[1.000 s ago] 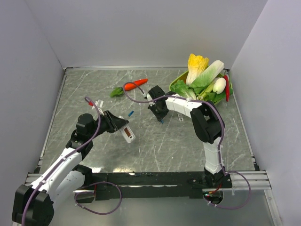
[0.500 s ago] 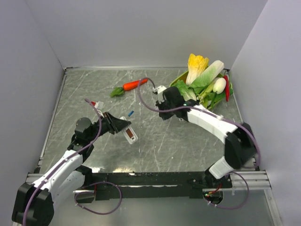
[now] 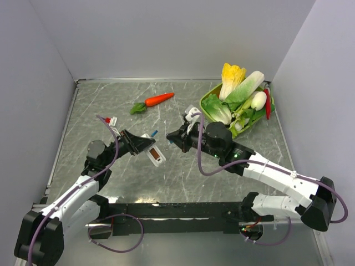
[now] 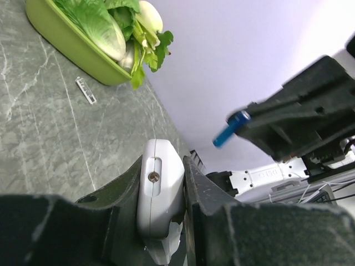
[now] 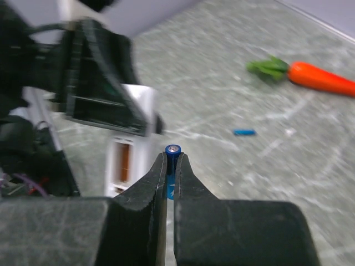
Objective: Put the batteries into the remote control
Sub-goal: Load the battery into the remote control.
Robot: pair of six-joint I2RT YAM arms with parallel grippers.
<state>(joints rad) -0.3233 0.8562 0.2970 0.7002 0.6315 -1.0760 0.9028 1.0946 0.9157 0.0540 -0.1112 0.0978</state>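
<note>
Within the last second the right arm has swung away from the green tray and stretched low across the table. The right gripper now faces the left one almost nose to nose. Its fingers are pinched on a blue battery, which stands up between the tips with its metal end showing. The left gripper has shifted only a little. It is clamped across the remote control, holding it slanted with the open, reddish compartment turned toward the incoming battery. We judge the pickup done and the first insertion about to start. The battery is near the remote but not touching it, and it looks to need turning to lie along the slot

Room is tight just there. The second battery lies loose on the table just behind the remote, between the two grippers, and a careless sweep could knock it away. The carrot sits farther back, well apart. The tray is behind the right arm and out of its path. The grey walls stand well away from both grippers, and we see bare table in front of the remote, so the approach can come from the near side
</note>
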